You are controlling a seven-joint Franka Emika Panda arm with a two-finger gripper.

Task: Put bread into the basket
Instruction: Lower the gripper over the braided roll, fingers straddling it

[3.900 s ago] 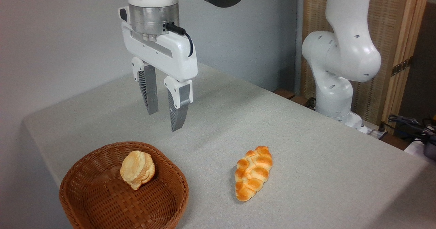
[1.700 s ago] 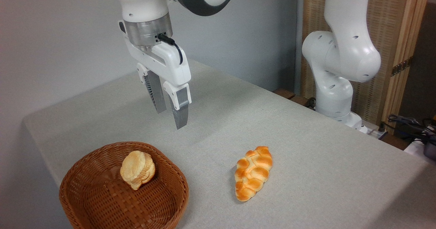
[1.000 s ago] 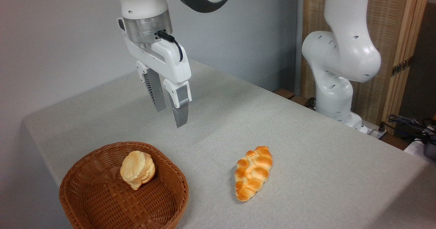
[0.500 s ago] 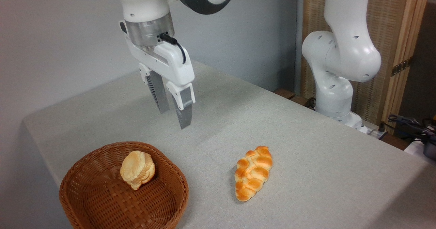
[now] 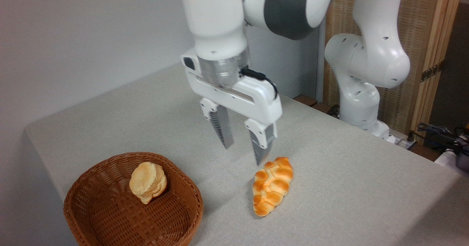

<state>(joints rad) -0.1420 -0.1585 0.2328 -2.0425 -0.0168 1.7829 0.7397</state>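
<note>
The braided golden-orange bread (image 5: 273, 185) lies on the grey tablecloth, right of the basket. The round brown wicker basket (image 5: 110, 216) sits at the near left with a pale layered puff bun (image 5: 148, 182) inside it. My gripper (image 5: 243, 154) hangs open just above and slightly left of the loaf's far end, fingers pointing down with nothing between them. The right fingertip (image 5: 259, 158) is close to the loaf's top end; contact cannot be told.
The arm's white base (image 5: 361, 103) stands at the table's far right edge. Cables and a dark device (image 5: 450, 136) lie beyond the right edge. A wooden screen (image 5: 421, 26) stands behind. Bare cloth stretches between basket and loaf and to the right.
The gripper swung right and down from above the basket's far side to just over the bread, and its fingers have stayed wide open. Bread, bun and basket have not moved.
</note>
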